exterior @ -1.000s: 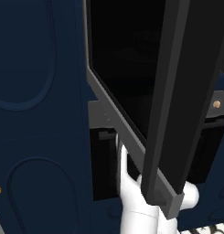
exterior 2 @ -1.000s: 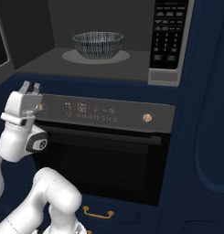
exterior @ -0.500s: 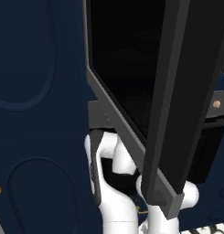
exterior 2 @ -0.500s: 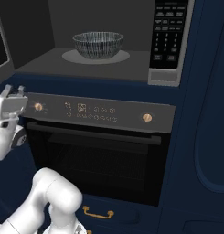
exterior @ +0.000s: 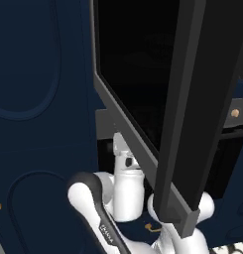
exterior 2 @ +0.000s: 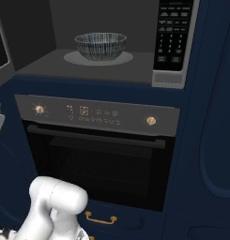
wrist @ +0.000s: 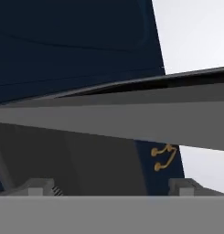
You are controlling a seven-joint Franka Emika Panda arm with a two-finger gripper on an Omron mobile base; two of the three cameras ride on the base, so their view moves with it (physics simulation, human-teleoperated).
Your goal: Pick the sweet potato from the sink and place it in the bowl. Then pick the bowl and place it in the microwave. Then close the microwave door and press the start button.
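Bowl in open microwave, navy cabinetry all round.
Bowl (exterior 2: pixel 100 45) on microwave (exterior 2: pixel 36 28) floor; microwave door (exterior: pixel 143 89) swung out; oven (exterior 2: pixel 97 154) below; gripper (wrist: pixel 111 189) spread wide, empty.

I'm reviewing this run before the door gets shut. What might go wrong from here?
1. The microwave door stands wide open and the hand, jaws open, sits low under its edge; a push from there may slip off rather than swing it.
2. The bowl rests on the turntable inside the microwave; a hard slam could jolt it.
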